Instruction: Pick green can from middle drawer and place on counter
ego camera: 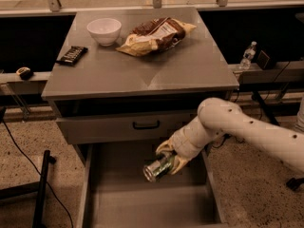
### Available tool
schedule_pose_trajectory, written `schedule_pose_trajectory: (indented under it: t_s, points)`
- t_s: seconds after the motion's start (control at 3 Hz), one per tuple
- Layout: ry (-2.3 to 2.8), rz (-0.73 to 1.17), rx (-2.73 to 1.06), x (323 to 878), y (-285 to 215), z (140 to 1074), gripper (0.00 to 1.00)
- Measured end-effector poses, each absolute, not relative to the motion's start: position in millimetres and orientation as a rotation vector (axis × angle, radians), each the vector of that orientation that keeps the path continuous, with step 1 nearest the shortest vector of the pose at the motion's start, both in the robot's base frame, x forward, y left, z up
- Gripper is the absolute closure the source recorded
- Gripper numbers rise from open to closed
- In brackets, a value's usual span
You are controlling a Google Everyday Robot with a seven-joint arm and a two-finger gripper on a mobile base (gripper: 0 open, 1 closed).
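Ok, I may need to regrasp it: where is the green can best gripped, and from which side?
Grip the green can across the middle of its round body, from the side, jaws on opposite walls; the flat silver ends offer no hold. The gripper holds it by the body now, tilted, above the middle drawer.

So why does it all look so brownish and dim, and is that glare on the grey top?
Camera view: warm, dim light overall; the glossy grey counter shows a pale sheen near its front middle; the grey metal middle drawer lies in shadow beneath; the gripper, over that drawer, has its jaws shut on the small green can, whose silver end catches light.
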State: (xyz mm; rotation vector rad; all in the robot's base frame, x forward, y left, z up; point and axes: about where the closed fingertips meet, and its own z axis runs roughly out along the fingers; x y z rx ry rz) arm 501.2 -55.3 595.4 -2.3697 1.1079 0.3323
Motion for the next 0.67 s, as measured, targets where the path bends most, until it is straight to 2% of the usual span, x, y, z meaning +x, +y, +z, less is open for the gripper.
schedule_pose_trajectory:
  t_s: [0.67]
  points:
    - [1.141,0.281,-2.418,507,-55,616,1.0]
